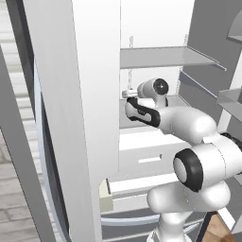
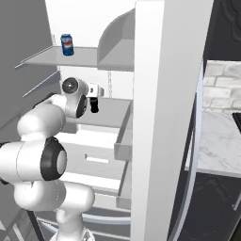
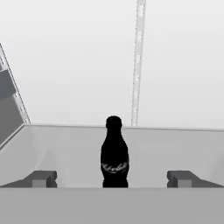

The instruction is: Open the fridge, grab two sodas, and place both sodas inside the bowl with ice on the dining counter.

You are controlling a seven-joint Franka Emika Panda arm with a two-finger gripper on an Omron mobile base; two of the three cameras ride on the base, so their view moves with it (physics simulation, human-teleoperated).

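Note:
The fridge (image 2: 164, 94) stands open, its white inside facing me. A blue soda can (image 2: 67, 44) stands on an upper shelf (image 2: 52, 55). In the hand view a dark, bottle-shaped soda (image 3: 114, 153) stands upright on a lower shelf tray, centred ahead of my gripper (image 3: 111, 179). The gripper is open, with its fingertips (image 3: 41, 178) wide on either side of the soda and short of it. From the right base view the gripper (image 2: 95, 106) reaches into the fridge over that tray. The bowl with ice is out of view.
The open left door (image 1: 94, 94) stands close beside my arm (image 1: 189, 123) and hides the fingers there. White drawers (image 1: 146, 160) sit below the tray. A white marble counter on a dark base (image 2: 216, 136) shows past the right door.

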